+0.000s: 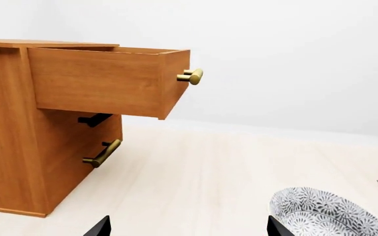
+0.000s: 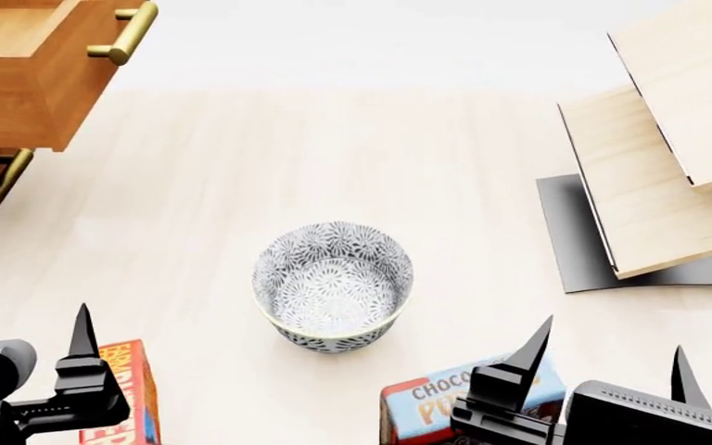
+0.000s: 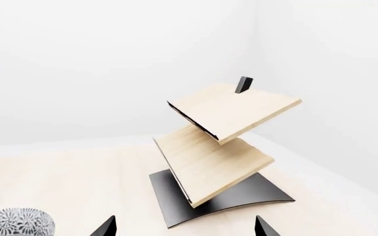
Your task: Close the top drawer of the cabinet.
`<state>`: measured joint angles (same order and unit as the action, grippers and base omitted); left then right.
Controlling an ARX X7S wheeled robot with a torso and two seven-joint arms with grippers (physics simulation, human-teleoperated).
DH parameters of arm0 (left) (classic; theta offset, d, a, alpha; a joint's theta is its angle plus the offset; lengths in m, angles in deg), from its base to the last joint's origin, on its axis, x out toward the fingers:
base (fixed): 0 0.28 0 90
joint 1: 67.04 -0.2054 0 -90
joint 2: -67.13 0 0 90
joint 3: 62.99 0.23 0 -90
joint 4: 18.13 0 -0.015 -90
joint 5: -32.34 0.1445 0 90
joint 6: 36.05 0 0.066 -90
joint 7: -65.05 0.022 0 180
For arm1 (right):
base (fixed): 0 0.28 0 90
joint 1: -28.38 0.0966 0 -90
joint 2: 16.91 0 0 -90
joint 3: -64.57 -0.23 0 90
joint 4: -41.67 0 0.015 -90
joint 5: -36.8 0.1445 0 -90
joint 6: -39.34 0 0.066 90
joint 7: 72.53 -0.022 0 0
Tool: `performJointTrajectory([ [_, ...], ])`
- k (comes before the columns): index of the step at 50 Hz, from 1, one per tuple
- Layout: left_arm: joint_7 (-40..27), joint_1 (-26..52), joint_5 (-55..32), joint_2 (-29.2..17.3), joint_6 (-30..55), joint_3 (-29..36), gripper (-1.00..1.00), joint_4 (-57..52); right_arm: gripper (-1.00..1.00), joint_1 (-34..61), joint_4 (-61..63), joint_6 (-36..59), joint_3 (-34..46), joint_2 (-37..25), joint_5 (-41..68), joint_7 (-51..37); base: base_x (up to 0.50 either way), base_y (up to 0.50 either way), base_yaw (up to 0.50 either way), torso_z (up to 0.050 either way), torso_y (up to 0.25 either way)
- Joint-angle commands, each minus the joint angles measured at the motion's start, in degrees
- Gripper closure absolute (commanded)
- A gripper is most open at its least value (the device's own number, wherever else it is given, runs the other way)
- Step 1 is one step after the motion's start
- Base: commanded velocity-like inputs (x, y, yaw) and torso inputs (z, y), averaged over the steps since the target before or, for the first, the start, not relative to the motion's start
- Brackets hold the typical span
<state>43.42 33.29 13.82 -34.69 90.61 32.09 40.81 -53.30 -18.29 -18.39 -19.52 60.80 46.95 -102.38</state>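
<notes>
Top drawer (image 2: 16, 69) pulled out of cabinet (image 1: 12, 147), ahead-left; brass handle (image 2: 125, 35) axis crosswise to push. Left gripper (image 1: 187, 227) nearer, spread, empty; right gripper (image 3: 185, 227) spread, empty.

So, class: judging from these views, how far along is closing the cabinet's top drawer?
Nothing looks done: the orange-brown wooden top drawer with its brass bar handle juts well out of the wooden cabinet. Nothing is in hand; both the left gripper and right gripper are open and apart from it. Reaching and pushing remain.

Bright even light, faint shadows, sharp
</notes>
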Motion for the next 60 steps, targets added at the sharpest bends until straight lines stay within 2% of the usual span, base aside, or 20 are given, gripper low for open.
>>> performJointTrajectory([
  [1,-0.1,-0.2,-0.2,-0.2,-0.4,0.5,-1.00,0.3,-1.00,-0.1,-0.6,-0.4,0.5,-0.2,-0.2,-0.4,0.00,-0.16,0.00,0.000,0.000],
  [8,-0.2,-0.2,-0.5,-0.4,-0.5,0.6,-1.00,0.3,-1.00,-0.2,-0.9,-1.3,1.1,-0.5,-1.1,-1.1,0.15,-0.05,0.00,0.000,0.000],
  [39,-0.6,-0.3,-0.8,-0.8,-1.9,1.8,-1.00,1.9,-1.00,-0.2,-2.4,-2.3,1.9,-1.1,-0.8,-1.6,0.48,-0.01,0.00,0.000,0.000],
  [46,-0.3,1.0,-0.8,-1.2,-1.4,2.5,-1.00,2.7,-1.00,-0.2,-2.7,-2.7,2.3,-1.3,-0.6,-1.4,0.00,0.00,0.00,0.000,0.000],
  [54,1.9,8.8,-0.7,-1.9,1.0,4.9,-1.00,8.1,-1.00,-0.2,-3.3,-2.9,2.8,-1.3,-0.6,-1.5,0.00,0.00,0.00,0.000,0.000],
  [60,4.9,19.9,-0.6,-1.9,4.1,7.3,-1.00,16.9,-1.00,-0.1,-3.6,-3.0,3.3,-1.4,-0.8,-1.6,0.00,0.00,0.00,0.000,0.000],
])
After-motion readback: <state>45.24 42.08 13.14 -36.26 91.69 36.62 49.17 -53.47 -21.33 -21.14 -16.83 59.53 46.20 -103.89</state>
